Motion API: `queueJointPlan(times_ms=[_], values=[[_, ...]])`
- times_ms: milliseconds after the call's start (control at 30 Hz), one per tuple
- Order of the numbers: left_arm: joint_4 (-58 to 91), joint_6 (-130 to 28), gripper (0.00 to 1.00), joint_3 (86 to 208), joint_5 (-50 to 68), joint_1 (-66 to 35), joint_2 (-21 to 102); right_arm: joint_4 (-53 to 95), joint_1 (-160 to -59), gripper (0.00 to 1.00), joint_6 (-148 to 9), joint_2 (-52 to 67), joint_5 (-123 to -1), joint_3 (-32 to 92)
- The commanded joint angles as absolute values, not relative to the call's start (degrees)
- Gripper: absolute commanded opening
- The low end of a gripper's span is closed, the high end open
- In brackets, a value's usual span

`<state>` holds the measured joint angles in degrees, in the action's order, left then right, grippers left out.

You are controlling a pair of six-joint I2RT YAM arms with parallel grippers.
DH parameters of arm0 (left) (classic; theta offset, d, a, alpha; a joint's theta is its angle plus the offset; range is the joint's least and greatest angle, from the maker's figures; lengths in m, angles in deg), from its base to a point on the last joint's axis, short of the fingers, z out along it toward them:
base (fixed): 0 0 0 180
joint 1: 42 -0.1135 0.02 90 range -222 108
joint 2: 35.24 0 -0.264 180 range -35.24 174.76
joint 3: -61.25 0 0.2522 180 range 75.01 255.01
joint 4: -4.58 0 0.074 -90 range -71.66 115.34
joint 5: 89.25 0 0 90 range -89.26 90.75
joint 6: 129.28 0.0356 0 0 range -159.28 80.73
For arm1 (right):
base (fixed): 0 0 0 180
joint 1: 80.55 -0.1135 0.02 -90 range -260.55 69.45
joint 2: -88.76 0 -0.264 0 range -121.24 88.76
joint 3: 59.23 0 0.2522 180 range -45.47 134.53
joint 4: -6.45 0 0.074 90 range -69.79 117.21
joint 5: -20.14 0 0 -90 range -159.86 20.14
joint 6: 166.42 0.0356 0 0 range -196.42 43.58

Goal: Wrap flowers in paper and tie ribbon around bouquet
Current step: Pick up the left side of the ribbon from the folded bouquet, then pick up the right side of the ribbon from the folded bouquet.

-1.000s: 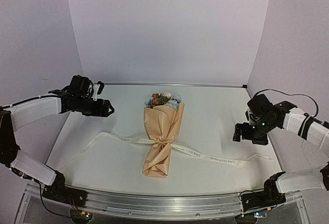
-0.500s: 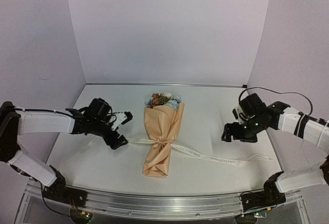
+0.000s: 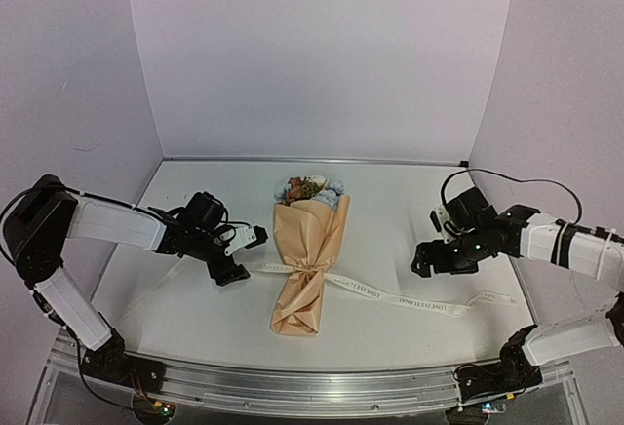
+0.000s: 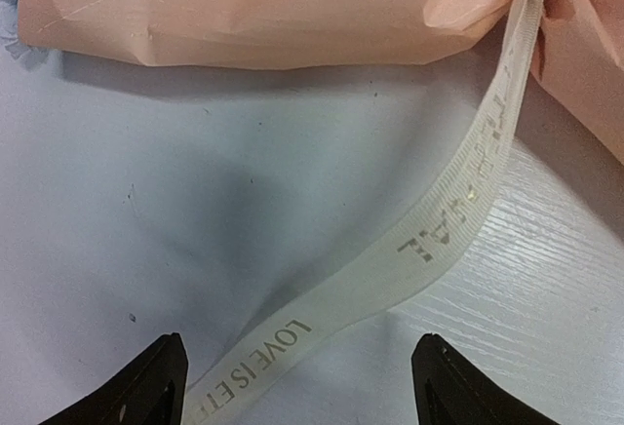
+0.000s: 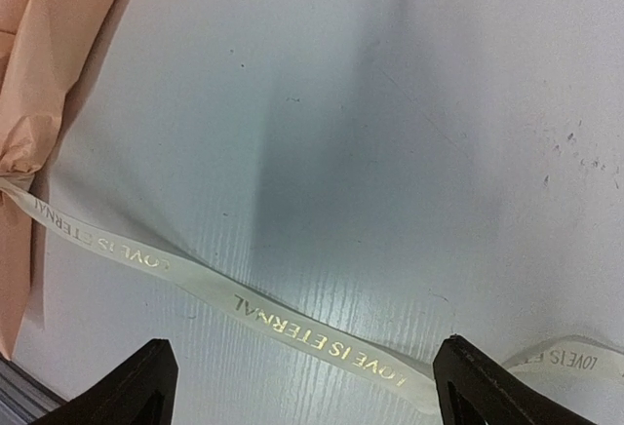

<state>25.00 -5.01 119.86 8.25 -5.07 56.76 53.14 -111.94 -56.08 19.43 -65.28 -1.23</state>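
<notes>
The bouquet (image 3: 304, 259) lies in the middle of the table, a cone of tan paper (image 3: 312, 235) with the flowers (image 3: 310, 189) showing at its far end. The cream ribbon (image 3: 409, 300) is cinched round its waist, and its two tails trail left and right on the table. My left gripper (image 3: 242, 254) stands open just left of the bouquet, and the left tail of the ribbon (image 4: 439, 240) runs between its fingers below the paper (image 4: 273, 6). My right gripper (image 3: 419, 261) hangs open over the right tail of the ribbon (image 5: 322, 332), with the paper (image 5: 44, 64) at the far left of its view.
Pale walls close in the table (image 3: 409, 201) at the back and on both sides. A metal rail (image 3: 312, 386) runs along the near edge between the arm bases.
My left arm has swung from near the left wall down and right to the ribbon beside the bouquet. My right gripper has moved left and lower toward the right tail.
</notes>
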Motion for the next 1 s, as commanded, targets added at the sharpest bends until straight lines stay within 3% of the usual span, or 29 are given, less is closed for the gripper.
queueJointPlan(times_ms=[0, 167, 267, 333, 500, 700, 967], values=[[18.96, -1.10, 0.80, 123.52, 9.70, -5.17, 59.93, 44.38, -114.08, 0.92, -62.17, 17.74, -65.18, -3.32], [19.10, 0.32, 0.73, 125.74, 11.18, -5.06, 63.89, 42.80, -114.66, 0.92, -65.59, 14.65, -65.00, -1.81], [19.78, 0.04, 0.60, 126.42, 11.79, -5.00, 64.85, 40.31, -115.21, 0.92, -67.24, 12.26, -62.15, -1.09], [19.53, -0.30, 0.43, 126.22, 11.54, -5.00, 64.71, 35.10, -116.17, 0.93, -69.91, 10.35, -60.34, -2.27], [18.61, -3.73, 0.21, 124.96, 10.72, -4.72, 61.81, 30.73, -117.31, 0.94, -75.50, 4.08, -56.61, 0.04], [17.74, -8.47, 0.11, 125.22, 10.84, -4.09, 57.48, 28.49, -118.47, 0.94, -80.11, -1.75, -52.63, 3.06], [20.44, -13.04, 0.09, 128.22, 10.93, -1.57, 54.84, 28.50, -121.97, 0.94, -83.01, -3.51, -52.82, 1.82]])
